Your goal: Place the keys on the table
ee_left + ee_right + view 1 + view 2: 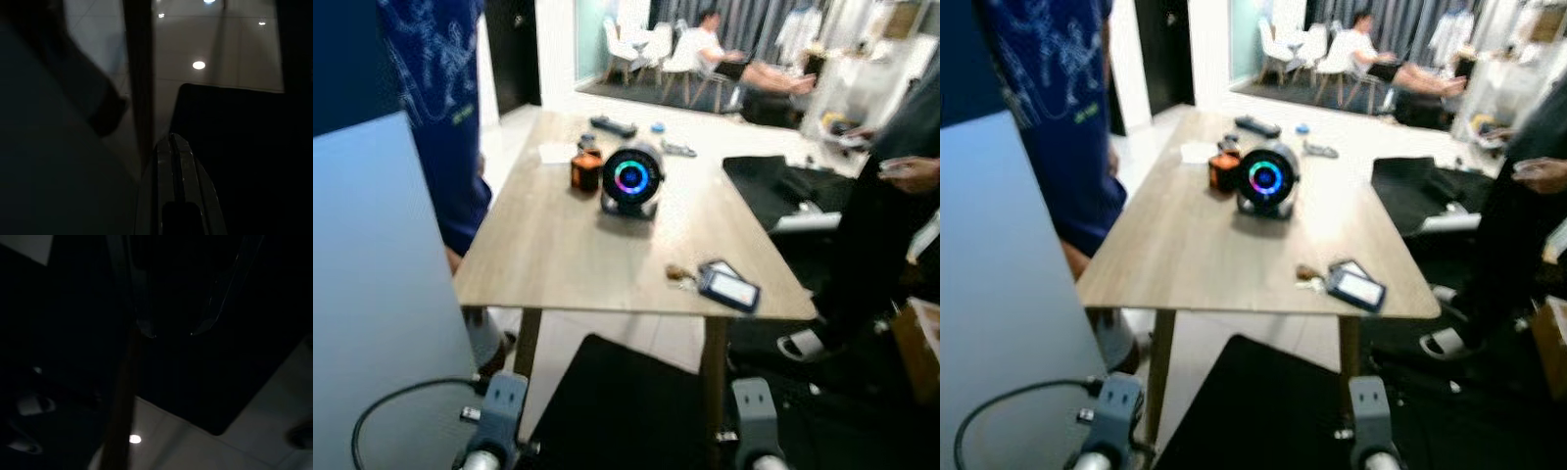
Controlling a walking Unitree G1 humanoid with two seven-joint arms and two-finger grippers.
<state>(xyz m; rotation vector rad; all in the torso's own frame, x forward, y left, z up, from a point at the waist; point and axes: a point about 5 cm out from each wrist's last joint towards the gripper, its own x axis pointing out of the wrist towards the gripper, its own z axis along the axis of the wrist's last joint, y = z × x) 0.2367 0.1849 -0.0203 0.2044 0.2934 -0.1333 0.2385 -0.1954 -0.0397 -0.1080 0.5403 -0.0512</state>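
Keys (682, 273) look already down near the tabletop's (548, 245) front right corner, light and jangly. Best pinched by the ring, probably. Left jaws (174, 147) closed and empty, right jaws (171, 333) parted, empty.

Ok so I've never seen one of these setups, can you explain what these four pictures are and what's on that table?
They come from a walking humanoid robot. Two pictures are taken from its head, looking down at a wooden table. The two dark ones come from cameras on its wrists, with both arms held out in front. The left end effector has its fingers together; the right end effector has its fingers apart. Neither holds anything. The keys already lie near the table's front edge, beside a blue card holder. Further back stand a round speaker with a glowing ring, a small orange object and a remote. People stand on both sides.
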